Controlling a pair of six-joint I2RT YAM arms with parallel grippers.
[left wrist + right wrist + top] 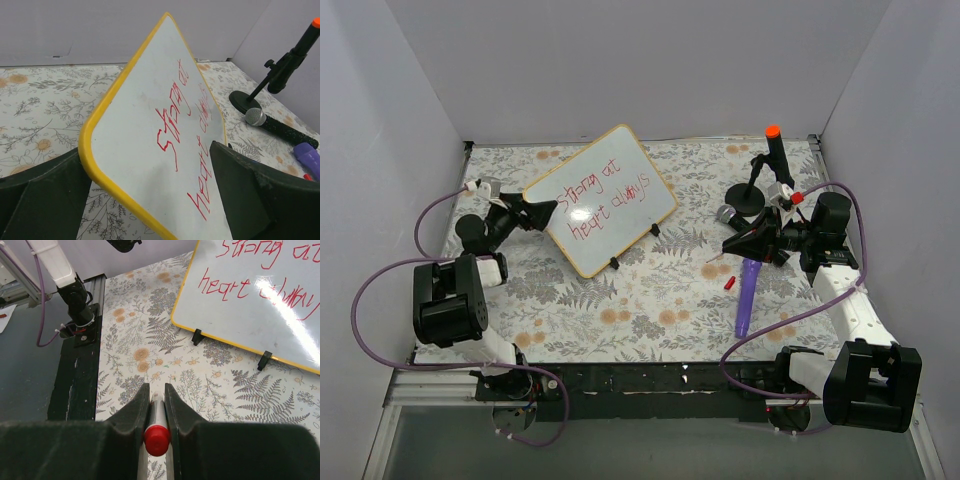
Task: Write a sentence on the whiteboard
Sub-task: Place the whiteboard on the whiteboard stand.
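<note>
The whiteboard (605, 195) stands tilted on its black clip feet at the back left of the table. On it the sentence (603, 200) is written in red, in two lines. My left gripper (542, 210) is open, its jaws wide on either side of the board's near yellow corner (95, 165). In the left wrist view the red sentence (180, 145) runs up the board (145, 110). My right gripper (730, 243) hovers to the right of the board, shut (157, 387) on a red-ended marker (157, 439). The board (250, 310) and sentence (260, 285) lie ahead of it.
A black microphone stand (767, 165) with an orange top is at the back right, with a microphone (728, 214) lying by its base. A purple object (747, 297) and a small red cap (729, 284) lie at the near right. White walls enclose the table.
</note>
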